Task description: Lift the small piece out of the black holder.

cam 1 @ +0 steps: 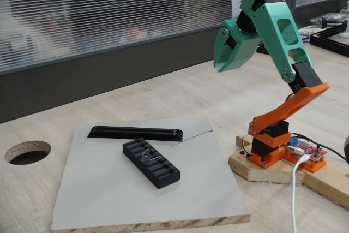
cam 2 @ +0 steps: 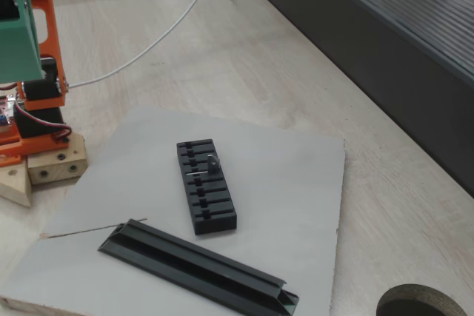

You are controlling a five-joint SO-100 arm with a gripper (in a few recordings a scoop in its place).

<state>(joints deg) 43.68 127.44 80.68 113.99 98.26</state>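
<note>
1. Nearest the camera in a fixed view lies the long black bar (cam 2: pixel 198 269), resting flat on the grey board (cam 2: pixel 296 183) with one end close to the board's front edge.
2. Just behind that bar, near it but apart, sits the black holder (cam 2: pixel 206 186), a slotted block lying flat on the same board.
3. Standing in one of the holder's slots, toward the end farther from the bar, is the small piece (cam 2: pixel 212 163); it pokes up above the block's top.
4. In the other fixed view the holder (cam 1: pixel 151 162) lies at an angle in front of the bar (cam 1: pixel 136 132), and the piece (cam 1: pixel 147 156) shows as a pale sliver in a slot.
5. Well apart from them, the gripper (cam 1: pixel 221 68) hangs high over the wooden table (cam 1: pixel 163 91), folded back against the teal arm and holding nothing; whether its fingers are together or apart, I cannot tell.
</note>
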